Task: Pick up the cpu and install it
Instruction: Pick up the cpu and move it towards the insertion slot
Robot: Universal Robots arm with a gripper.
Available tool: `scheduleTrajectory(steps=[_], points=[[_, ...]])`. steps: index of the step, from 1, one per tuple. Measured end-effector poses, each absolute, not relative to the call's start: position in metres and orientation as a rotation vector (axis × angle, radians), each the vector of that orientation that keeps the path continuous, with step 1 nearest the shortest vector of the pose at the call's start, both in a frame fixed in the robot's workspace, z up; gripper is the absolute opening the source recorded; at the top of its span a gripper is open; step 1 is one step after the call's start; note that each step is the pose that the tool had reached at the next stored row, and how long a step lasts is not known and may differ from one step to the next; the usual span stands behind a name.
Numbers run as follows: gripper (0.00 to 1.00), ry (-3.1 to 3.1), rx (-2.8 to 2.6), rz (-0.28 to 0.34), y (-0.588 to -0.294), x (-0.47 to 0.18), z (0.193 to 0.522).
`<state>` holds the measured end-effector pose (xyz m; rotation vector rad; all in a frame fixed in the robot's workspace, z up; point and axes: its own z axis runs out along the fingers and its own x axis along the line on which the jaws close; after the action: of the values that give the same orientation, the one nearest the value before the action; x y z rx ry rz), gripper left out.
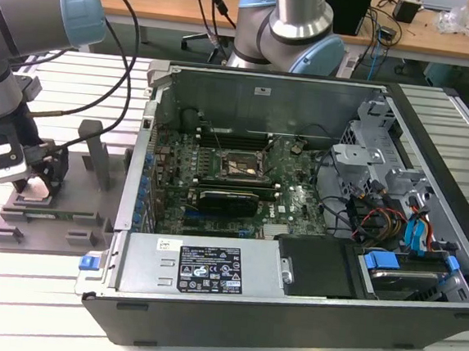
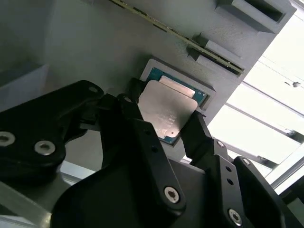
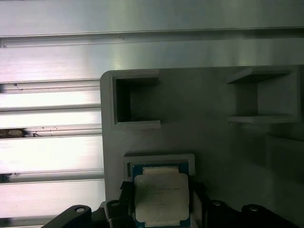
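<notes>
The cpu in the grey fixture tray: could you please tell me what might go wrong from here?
The cpu sits in a walled recess of the fixture tray, so it could tilt and jam when lifted. The gripper straddles only its thin edges, so a grasp might slip.

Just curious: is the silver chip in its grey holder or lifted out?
In: the cpu lies flat in its fixture tray pocket, end effector right at it.
</notes>
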<state>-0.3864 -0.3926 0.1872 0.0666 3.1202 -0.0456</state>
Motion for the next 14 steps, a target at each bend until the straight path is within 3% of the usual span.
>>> scheduleTrajectory(steps=[3,14], points=[[0.55,3.119,0.067,-0.045,-0.3926,-0.3863,0.1869],[0.55,3.119,0.066,-0.045,-0.3927,-0.3862,0.1862]])
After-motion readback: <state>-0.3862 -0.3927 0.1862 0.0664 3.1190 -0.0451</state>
